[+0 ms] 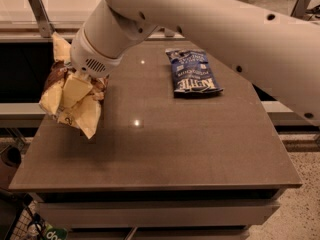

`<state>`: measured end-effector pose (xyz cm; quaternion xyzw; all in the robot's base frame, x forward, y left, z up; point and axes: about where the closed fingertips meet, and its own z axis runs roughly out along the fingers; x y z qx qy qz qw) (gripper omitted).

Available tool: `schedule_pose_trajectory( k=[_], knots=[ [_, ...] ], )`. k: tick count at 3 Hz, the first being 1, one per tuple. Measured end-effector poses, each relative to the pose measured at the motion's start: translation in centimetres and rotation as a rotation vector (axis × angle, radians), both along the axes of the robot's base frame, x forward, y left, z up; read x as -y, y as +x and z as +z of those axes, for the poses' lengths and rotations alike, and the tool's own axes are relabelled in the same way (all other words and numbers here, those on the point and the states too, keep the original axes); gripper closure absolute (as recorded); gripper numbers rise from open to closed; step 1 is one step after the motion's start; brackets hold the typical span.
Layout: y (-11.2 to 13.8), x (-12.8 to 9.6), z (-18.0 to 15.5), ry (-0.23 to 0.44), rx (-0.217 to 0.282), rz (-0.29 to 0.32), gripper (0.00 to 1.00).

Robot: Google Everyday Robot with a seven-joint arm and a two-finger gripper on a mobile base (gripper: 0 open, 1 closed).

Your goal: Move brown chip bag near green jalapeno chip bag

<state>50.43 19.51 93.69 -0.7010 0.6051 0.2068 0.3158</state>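
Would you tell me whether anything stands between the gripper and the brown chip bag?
Nothing visible does: the gripper is letting go of the brown chip bag at the table's left edge. The blue Kettle bag lies apart, farther back. The green jalapeno chip bag is not in view.

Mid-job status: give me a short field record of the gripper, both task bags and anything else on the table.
gripper: at the left edge of the table, letting go of the brown chip bag
brown chip bag: crumpled, at the gripper
green jalapeno chip bag: not in view
other: dark blue Kettle bag lying flat, far centre of the table
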Motion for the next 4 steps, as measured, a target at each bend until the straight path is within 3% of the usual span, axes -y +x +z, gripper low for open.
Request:
schedule_pose_trajectory(
  k=[1, 2, 3, 4],
  knots=[
    [-0.1, -0.1, 0.0, -0.001, 0.001, 0.003, 0.12],
    [-0.3, -0.3, 0.1, -0.002, 0.003, 0.007, 0.0],
    [-0.3, 0.1, 0.2, 0.009, 0.006, -0.002, 0.0],
    [0.5, 2.4, 1.1, 0.044, 0.043, -0.061, 0.0]
  ],
)
